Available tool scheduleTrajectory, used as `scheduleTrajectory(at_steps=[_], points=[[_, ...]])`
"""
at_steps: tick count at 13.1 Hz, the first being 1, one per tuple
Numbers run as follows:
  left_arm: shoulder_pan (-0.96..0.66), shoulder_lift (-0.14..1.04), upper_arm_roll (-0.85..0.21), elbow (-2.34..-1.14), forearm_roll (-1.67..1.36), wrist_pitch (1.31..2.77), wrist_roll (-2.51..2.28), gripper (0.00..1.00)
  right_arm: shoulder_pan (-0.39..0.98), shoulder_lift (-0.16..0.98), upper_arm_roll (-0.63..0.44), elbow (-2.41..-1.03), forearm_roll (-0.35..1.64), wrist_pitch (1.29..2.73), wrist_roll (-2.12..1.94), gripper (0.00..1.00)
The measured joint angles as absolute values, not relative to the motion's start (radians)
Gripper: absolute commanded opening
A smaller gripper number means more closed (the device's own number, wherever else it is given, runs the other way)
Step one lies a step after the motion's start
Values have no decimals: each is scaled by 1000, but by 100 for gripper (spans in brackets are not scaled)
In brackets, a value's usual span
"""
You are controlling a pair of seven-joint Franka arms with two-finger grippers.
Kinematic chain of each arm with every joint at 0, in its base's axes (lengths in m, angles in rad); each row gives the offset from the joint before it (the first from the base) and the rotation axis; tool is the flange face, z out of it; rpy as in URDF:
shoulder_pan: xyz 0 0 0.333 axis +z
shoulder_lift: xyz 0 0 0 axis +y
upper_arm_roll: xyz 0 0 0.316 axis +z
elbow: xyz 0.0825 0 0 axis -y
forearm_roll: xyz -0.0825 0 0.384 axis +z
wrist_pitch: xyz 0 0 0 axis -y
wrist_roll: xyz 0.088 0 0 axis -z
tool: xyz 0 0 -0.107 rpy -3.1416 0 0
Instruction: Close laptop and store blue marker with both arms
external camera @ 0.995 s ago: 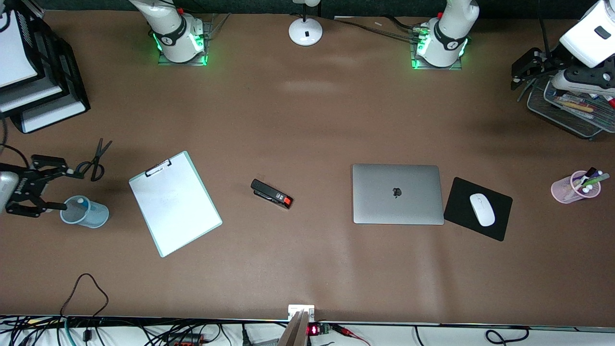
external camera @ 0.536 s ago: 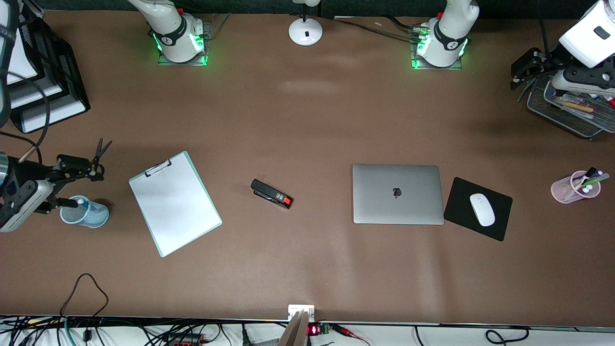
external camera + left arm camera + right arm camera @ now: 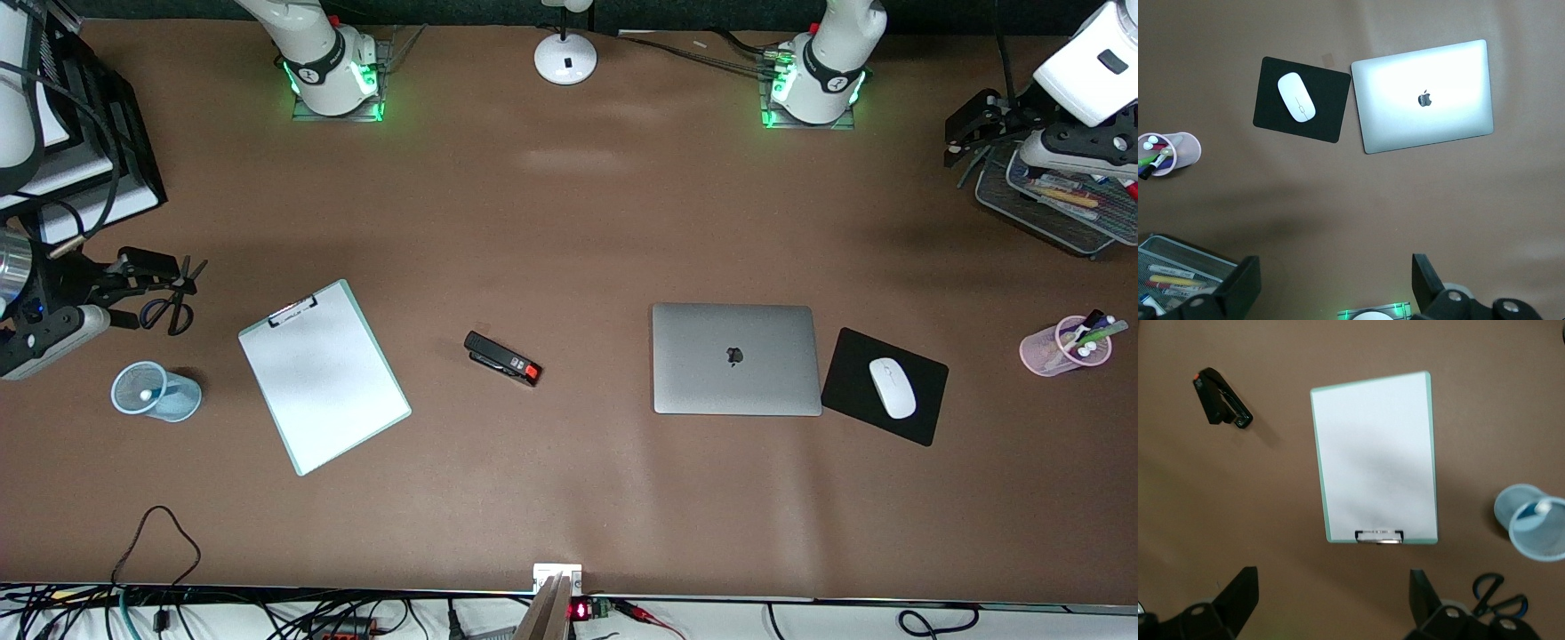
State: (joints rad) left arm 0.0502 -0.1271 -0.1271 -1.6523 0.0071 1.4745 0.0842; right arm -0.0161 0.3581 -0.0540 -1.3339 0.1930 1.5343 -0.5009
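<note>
The silver-grey laptop (image 3: 736,358) lies shut on the table, apple logo up; it also shows in the left wrist view (image 3: 1425,97). The blue marker (image 3: 145,395) stands in a light-blue mesh cup (image 3: 169,400) at the right arm's end, white cap up; the right wrist view shows it in the cup (image 3: 1540,509). My right gripper (image 3: 156,289) hangs open and empty over the scissors (image 3: 173,307), beside the cup; its jaws stand wide apart (image 3: 1335,600). My left gripper (image 3: 965,133) waits open and empty (image 3: 1338,287) above the edge of the wire-mesh tray (image 3: 1040,213).
A clipboard (image 3: 323,376) and a black stapler (image 3: 502,358) lie between cup and laptop. A black mouse pad (image 3: 853,373) with a white mouse (image 3: 892,388) sits beside the laptop. A pink pen cup (image 3: 1062,347) and black stacked paper trays (image 3: 133,169) stand at the table's ends.
My right gripper has drawn away from the light-blue cup toward the robots' side and now hangs over the scissors. The marker stays in the cup. The left arm has hardly moved.
</note>
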Motion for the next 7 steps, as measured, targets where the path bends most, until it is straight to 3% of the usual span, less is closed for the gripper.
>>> scheduleTrajectory(at_steps=[7], points=[[50,-127,-127,-1652,7,1474,84,100,56,267,-54,-1369,-8,1498,-193,100]])
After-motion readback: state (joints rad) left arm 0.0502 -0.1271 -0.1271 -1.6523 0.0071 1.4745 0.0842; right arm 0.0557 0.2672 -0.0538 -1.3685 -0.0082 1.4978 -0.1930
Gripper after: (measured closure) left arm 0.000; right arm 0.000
